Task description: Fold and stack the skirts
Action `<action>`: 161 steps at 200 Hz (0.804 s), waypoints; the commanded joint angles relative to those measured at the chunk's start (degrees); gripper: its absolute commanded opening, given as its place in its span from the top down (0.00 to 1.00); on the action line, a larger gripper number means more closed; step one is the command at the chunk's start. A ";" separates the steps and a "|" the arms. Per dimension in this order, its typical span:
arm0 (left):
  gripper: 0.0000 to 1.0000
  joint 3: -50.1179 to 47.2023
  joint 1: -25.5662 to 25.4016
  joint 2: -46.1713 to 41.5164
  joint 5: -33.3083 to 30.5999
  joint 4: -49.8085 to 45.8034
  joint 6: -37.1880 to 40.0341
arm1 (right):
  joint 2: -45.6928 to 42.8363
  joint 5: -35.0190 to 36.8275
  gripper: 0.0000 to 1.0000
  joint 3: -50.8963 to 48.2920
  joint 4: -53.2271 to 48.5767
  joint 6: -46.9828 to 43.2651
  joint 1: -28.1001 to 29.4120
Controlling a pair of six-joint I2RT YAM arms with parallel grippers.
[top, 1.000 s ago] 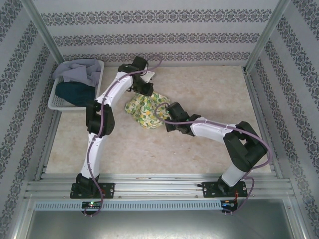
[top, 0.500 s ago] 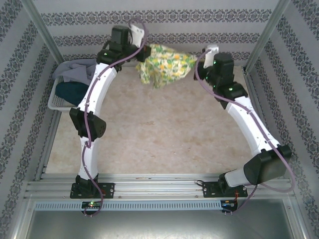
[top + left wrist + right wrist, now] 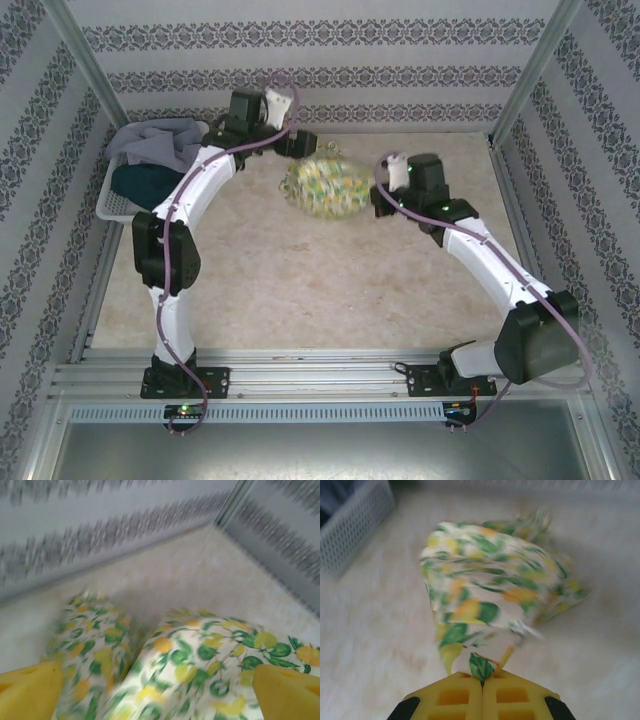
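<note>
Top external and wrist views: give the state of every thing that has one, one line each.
yellow skirt: bunched, unfolded, one edge pinched.
basket: upright, holding two skirts.
grey skirt: crumpled in the basket, unfolded.
dark teal skirt: crumpled in the basket beside the grey skirt.
left gripper: jaws wide open over the yellow skirt.
right gripper: jaws shut on the yellow skirt.

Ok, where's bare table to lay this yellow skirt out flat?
Widest free patch: the table, middle and near half, between left arm and right arm, to the front rail. A smaller one lies far right, beyond the right gripper, shut on the yellow skirt. Crowded: far left, where the basket holds the grey skirt and blue skirt.
</note>
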 commanded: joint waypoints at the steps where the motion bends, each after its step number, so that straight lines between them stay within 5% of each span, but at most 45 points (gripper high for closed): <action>1: 0.00 -5.23 0.83 -8.78 -6.22 4.66 -1.62 | 0.13 -6.94 0.97 -1.02 -7.97 1.75 3.23; 44: 0.00 -11.81 -0.71 -11.05 -7.77 -1.36 -6.44 | -1.84 -12.38 0.86 -3.21 -7.34 5.53 4.57; 76: 0.00 -30.26 -2.41 -19.25 0.51 14.21 -9.37 | 0.60 -14.95 0.91 -1.77 0.73 12.05 4.83; 94: 0.00 -40.49 -2.98 -25.09 4.20 22.82 -10.00 | 0.28 -9.42 0.66 -2.82 2.59 14.91 3.98; 115: 0.00 -50.37 -7.87 -30.82 6.07 26.77 -0.44 | -5.32 -4.86 0.04 -9.59 8.58 21.27 -1.85; 161: 0.00 -56.21 -23.68 -32.29 -0.93 23.21 16.94 | -9.13 8.46 0.02 -12.95 -5.24 27.89 -13.87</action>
